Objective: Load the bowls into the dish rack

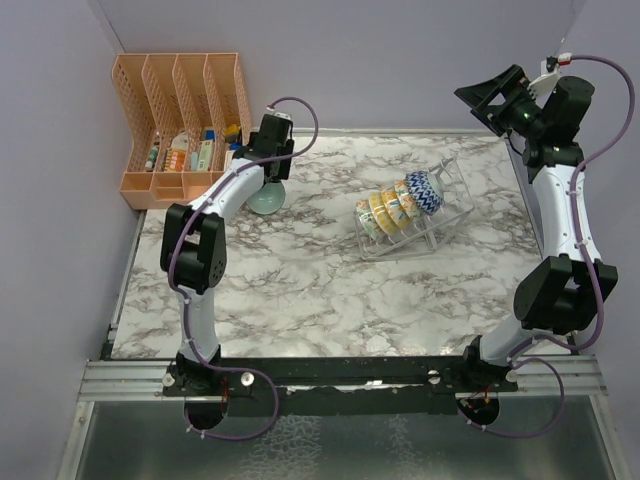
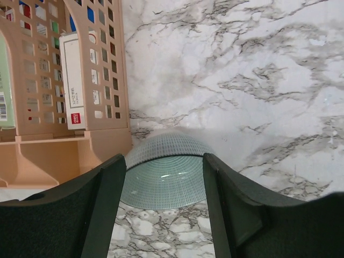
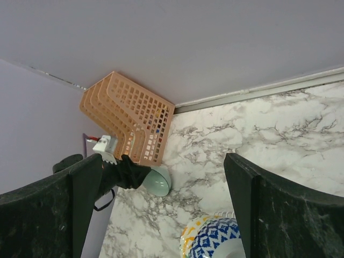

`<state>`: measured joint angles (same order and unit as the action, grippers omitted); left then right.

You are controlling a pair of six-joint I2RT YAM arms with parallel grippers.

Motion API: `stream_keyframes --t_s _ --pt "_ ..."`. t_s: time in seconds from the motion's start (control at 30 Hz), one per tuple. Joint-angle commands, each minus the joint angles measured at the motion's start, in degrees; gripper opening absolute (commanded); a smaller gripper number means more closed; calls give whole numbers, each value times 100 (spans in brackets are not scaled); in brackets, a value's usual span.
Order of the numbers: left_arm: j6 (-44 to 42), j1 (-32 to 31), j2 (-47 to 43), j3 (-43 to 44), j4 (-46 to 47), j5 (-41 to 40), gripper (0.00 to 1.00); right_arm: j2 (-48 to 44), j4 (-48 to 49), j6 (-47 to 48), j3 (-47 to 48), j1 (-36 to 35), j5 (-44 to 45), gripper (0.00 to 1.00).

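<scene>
The plain pale teal bowl lies tilted on the marble table, close to the orange organizer. It also shows in the left wrist view and the right wrist view. My left gripper is open, its fingers to either side of the bowl; I cannot tell whether they touch it. The clear wire dish rack stands right of centre and holds several patterned bowls on edge, a blue zigzag one at the end. My right gripper is open and empty, raised high at the back right.
The orange slotted organizer with small boxes in it stands in the back left corner, right beside the teal bowl. Purple walls close in the back and both sides. Bare marble lies between the teal bowl and the rack.
</scene>
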<state>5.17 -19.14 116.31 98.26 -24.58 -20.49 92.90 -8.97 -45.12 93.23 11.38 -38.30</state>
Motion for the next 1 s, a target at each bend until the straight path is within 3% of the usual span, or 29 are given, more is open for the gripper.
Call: stream_keyframes --t_s 0.0,0.33,0.6,0.97 --pt "266 -2 -470 -99 -55 507 62 -45 93 92 -75 46 37 95" --pt "653 -568 -1043 -1252 367 574 64 -75 85 118 -121 46 56 95" --pt "738 -860 -1124 -1550 673 612 64 -47 157 53 -173 42 6 95" --pt "-262 -807 181 -490 741 62 66 -69 159 47 -217 47 -20 95"
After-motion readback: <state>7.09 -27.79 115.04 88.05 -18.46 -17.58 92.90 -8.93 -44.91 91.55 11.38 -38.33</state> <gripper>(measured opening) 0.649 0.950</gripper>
